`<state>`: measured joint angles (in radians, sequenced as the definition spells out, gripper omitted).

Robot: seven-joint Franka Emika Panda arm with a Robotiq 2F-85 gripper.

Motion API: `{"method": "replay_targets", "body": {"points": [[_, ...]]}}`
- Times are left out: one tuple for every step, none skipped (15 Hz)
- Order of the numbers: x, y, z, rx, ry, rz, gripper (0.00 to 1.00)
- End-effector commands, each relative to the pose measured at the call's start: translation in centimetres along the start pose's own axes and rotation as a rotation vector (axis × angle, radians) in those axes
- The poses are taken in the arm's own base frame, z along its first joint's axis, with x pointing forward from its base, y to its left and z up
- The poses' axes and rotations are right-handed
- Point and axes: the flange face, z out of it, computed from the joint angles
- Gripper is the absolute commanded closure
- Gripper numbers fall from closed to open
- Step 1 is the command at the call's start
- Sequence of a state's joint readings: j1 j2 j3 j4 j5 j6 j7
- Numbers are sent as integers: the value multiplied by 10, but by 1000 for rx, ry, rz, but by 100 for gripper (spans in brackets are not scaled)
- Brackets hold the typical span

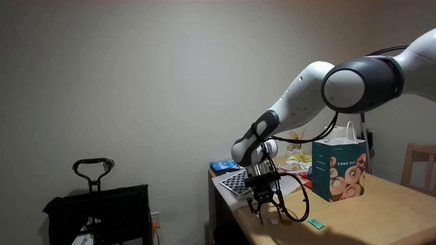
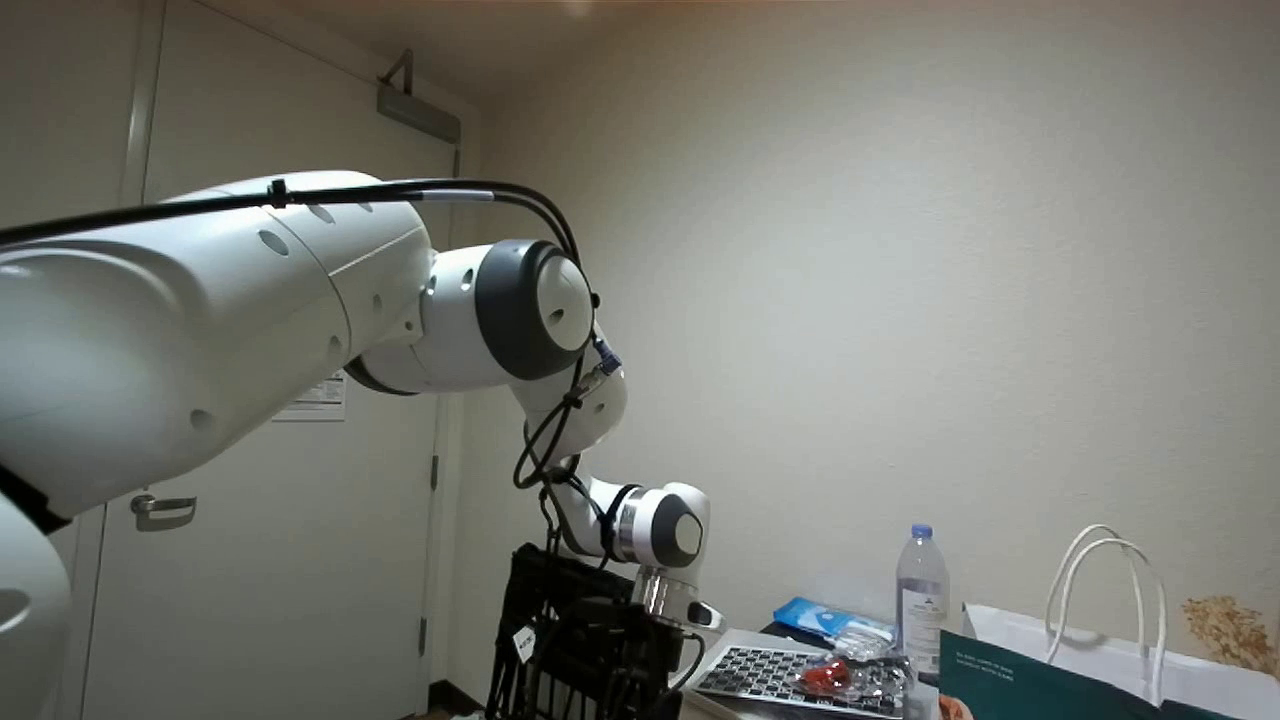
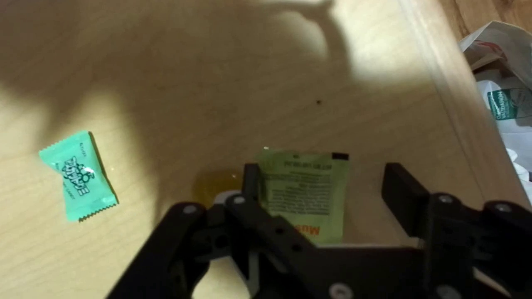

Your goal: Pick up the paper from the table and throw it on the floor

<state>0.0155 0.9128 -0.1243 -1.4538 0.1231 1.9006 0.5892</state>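
A pale green printed packet lies flat on the table in the wrist view; it is the paper-like piece at my gripper. My gripper is open around it. The left finger overlaps the packet's left side in this view, and the right finger stands apart from its right edge. I cannot tell whether the fingers touch the table. In an exterior view the gripper points down near the end of the table; the packet is not clear there. The wooden floor shows beyond the table edge.
A teal candy and a yellowish round thing lie left of the packet. An open bag with white contents stands beyond the edge. A teal printed bag, a black-and-white patterned board and a bottle stand on the table.
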Motion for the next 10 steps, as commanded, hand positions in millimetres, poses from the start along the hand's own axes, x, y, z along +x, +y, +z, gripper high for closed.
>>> {"method": "replay_targets", "body": {"points": [[5,-8,-5,20,-1,41,53],[5,-9,-7,23,2,45,61],[5,-10,-8,26,5,48,66],[6,-10,-10,30,6,44,74],[7,-11,-11,32,11,42,80],[7,-11,-12,36,14,39,86],[7,-12,-12,38,15,39,91],[7,-12,-13,41,15,36,94],[6,-13,-15,42,14,34,95],[4,-15,-16,36,20,34,97]]}}
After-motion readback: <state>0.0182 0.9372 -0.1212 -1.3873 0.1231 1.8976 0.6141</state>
